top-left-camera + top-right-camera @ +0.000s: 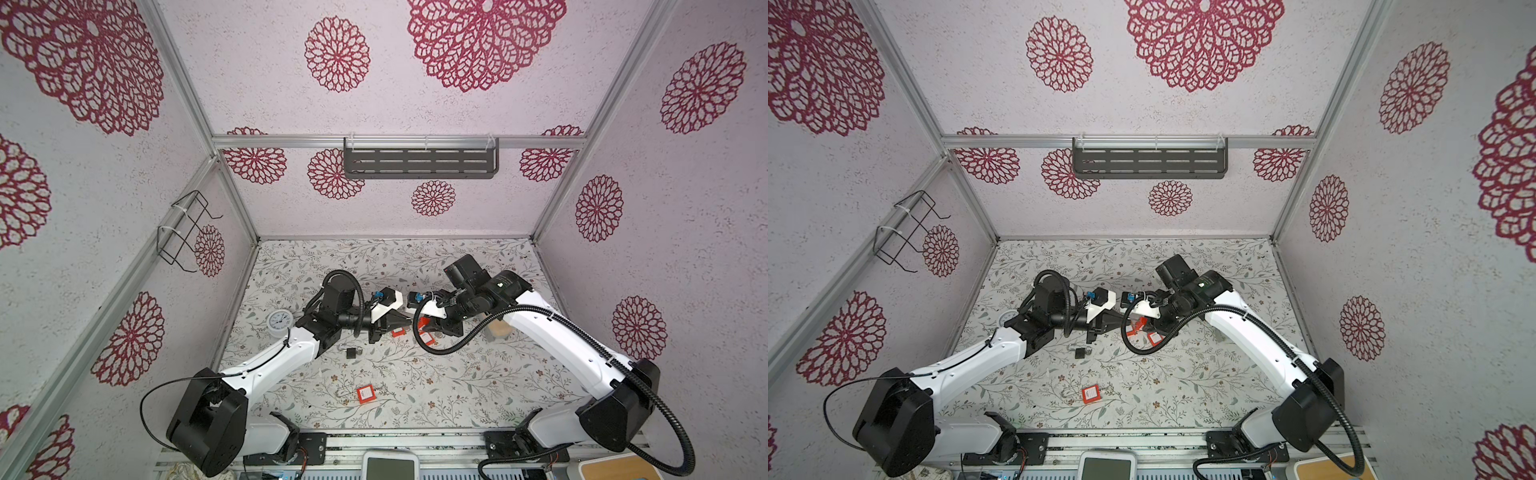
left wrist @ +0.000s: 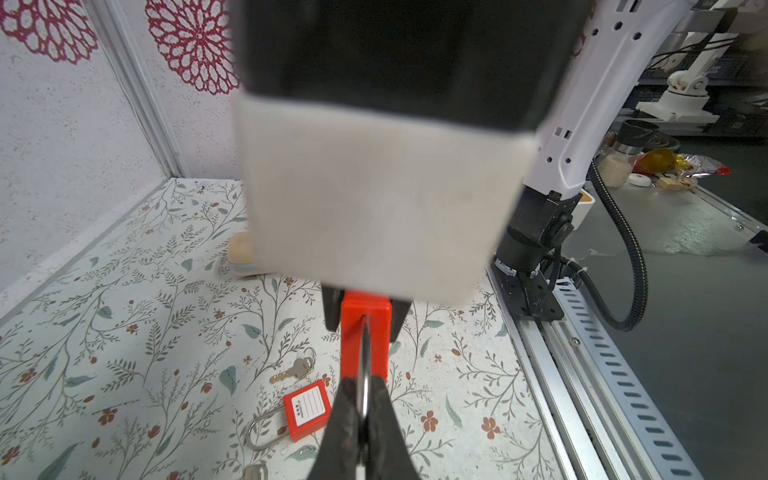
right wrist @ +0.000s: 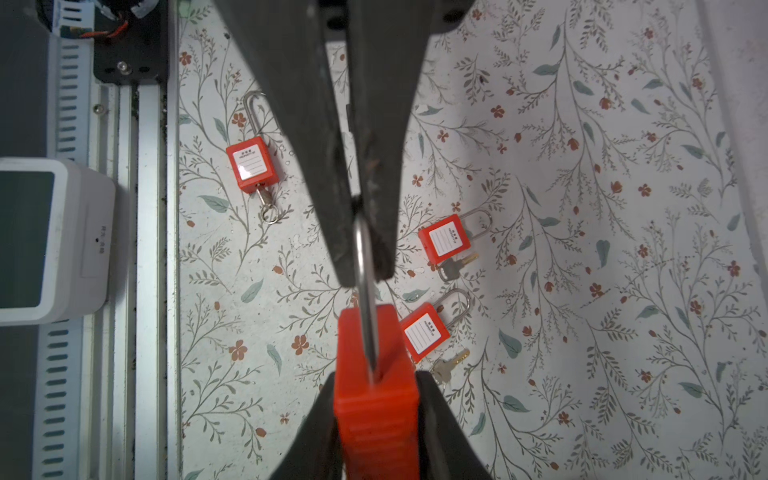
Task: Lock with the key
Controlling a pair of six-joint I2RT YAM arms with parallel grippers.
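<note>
Red padlock hangs above the floral table, its body clamped by the right gripper while the left gripper pinches its steel shackle.

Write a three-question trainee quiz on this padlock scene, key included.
1. True or false: the left gripper pinches the held padlock's metal loop.
2. In the right wrist view, how many more red padlocks lie on the table?
3. What grips the held padlock's red body? A) left gripper B) right gripper C) nothing
Key: 1 true; 2 three; 3 B
</note>
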